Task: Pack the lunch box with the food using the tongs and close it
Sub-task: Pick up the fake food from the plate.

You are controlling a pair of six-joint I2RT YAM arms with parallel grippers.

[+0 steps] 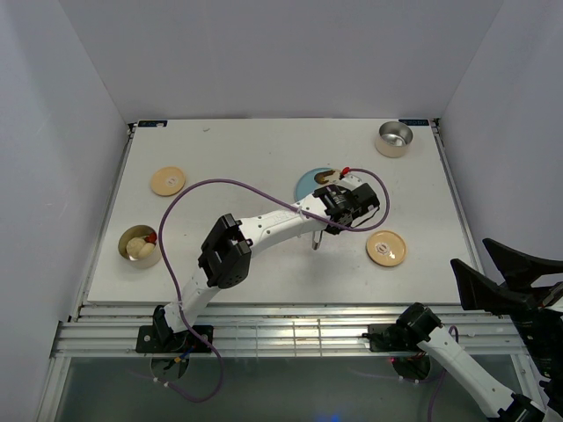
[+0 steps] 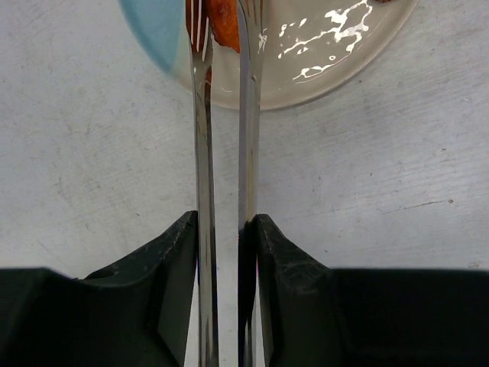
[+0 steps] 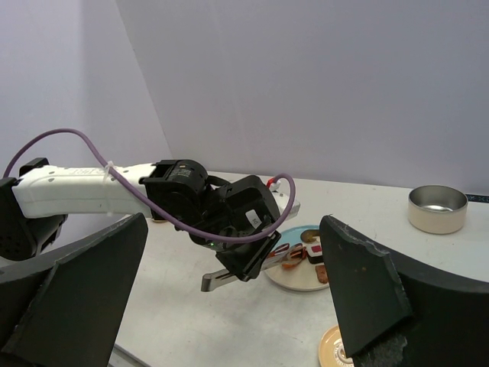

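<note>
My left gripper [image 2: 225, 218] is shut on the silver tongs [image 2: 202, 138], one finger pressing each arm. The tong tips straddle an orange-red piece of food [image 2: 223, 21] on the blue-and-white plate [image 2: 328, 57]. From above, the left gripper [image 1: 332, 204] hovers at the plate's [image 1: 305, 183] near edge, and the tongs' joined end [image 1: 314, 243] sticks out toward me. More food pieces [image 3: 315, 251] lie on the plate [image 3: 299, 280]. The round lunch box [image 1: 139, 246] at the left holds a pale lump and a red bit. My right gripper [image 1: 469, 253] hangs open and empty at the near right.
A steel bowl [image 1: 393, 139] stands at the far right corner. Two tan round lids lie flat, one at far left [image 1: 167, 181] and one right of the plate [image 1: 386, 248]. A purple cable [image 1: 189, 198] loops over the left arm. White walls enclose the table.
</note>
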